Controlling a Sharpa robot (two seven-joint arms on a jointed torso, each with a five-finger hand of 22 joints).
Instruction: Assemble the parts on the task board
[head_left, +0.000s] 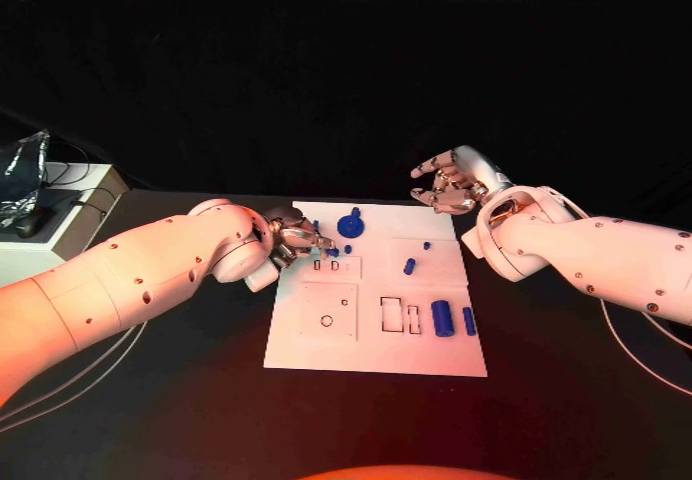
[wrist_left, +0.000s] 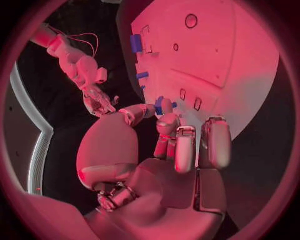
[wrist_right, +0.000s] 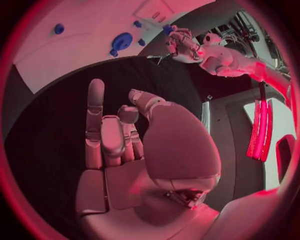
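On the left, the left hand (head_left: 293, 240) hangs over the far-left corner of the task board (head_left: 332, 345), which lies in the middle of the black bench (head_left: 173, 400). In the left wrist view its fingers (wrist_left: 167, 125) pinch a small blue part (wrist_left: 160, 106) between thumb and fingertip, while the other fingers are curled in toward the palm. Just below that hand on the board are two small rectangular slots (head_left: 326, 266), and a short blue peg (head_left: 348, 248) stands close by.

Moving right, a round blue gear-like part (head_left: 351, 226) stands near the board's far edge, and a small blue peg (head_left: 410, 266) sits near the board's centre. Nearer, two longer blue parts (head_left: 443, 318) lie side by side beside the empty rectangular outlines (head_left: 392, 314).

On the right, the right hand (head_left: 454, 182) is raised past the board's far-right corner, well apart from every part; its fingers are loosely curled and hold nothing.

The step in hand looks like an insertion: the left hand carries its pinched part to one of the small slots. The next move likely calls for lining the part up with the slot's outline, lowering it straight, then letting go without tipping it.
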